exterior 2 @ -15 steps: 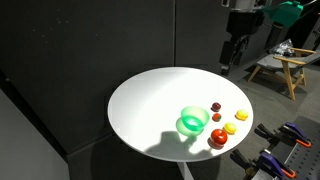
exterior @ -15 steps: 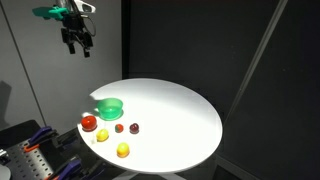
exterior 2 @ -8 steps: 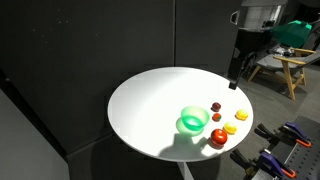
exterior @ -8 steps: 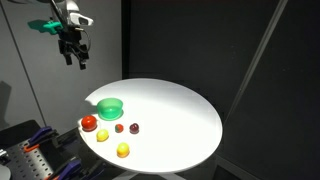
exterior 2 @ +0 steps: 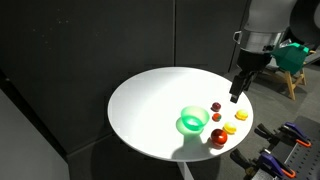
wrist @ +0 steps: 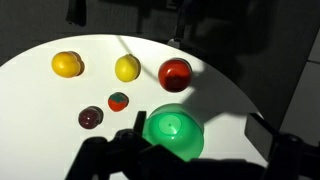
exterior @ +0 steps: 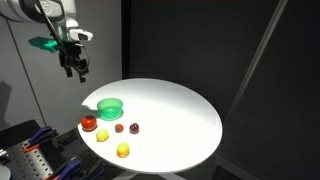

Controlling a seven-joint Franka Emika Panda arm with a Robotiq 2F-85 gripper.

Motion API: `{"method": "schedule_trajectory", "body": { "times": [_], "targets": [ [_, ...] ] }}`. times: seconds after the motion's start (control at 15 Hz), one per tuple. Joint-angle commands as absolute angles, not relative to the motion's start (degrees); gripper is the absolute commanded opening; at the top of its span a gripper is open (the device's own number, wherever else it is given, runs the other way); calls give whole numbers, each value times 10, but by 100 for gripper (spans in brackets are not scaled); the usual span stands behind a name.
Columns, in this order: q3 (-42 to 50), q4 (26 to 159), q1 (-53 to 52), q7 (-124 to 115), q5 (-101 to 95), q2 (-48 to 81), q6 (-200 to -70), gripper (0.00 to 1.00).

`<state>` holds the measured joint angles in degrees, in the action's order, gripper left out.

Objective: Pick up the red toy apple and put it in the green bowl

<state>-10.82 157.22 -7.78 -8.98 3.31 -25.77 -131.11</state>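
Observation:
The red toy apple (exterior: 89, 123) lies near the edge of the round white table, next to the green bowl (exterior: 110, 105). Both exterior views show them, with the apple (exterior 2: 219, 137) beside the bowl (exterior 2: 193, 122). My gripper (exterior: 74, 68) hangs open and empty in the air above the table edge, apart from everything (exterior 2: 236, 93). In the wrist view the bowl (wrist: 173, 130) is empty and lies between my spread fingers (wrist: 198, 128), with the apple (wrist: 175, 74) just beyond it.
Two yellow round fruits (wrist: 127, 68) (wrist: 67, 64) and two small dark red pieces (wrist: 119, 100) (wrist: 91, 117) lie near the apple. The white table (exterior: 170, 110) stands before dark wall panels. Tools lie on a bench (exterior: 30, 150) beside it.
My gripper has come down from high up toward the table edge near the fruits. The fruits and the bowl have not moved.

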Motion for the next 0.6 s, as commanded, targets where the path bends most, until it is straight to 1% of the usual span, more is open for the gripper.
{"method": "schedule_trajectory", "body": {
  "times": [0.0, 0.27, 0.53],
  "targets": [
    [-113, 1595, -80, -106, 31, -238, -1366, 100],
    [-115, 1594, -77, -113, 29, -193, -1408, 100],
    [-111, 1594, -79, -114, 31, -165, -1422, 100]
  ]
}}
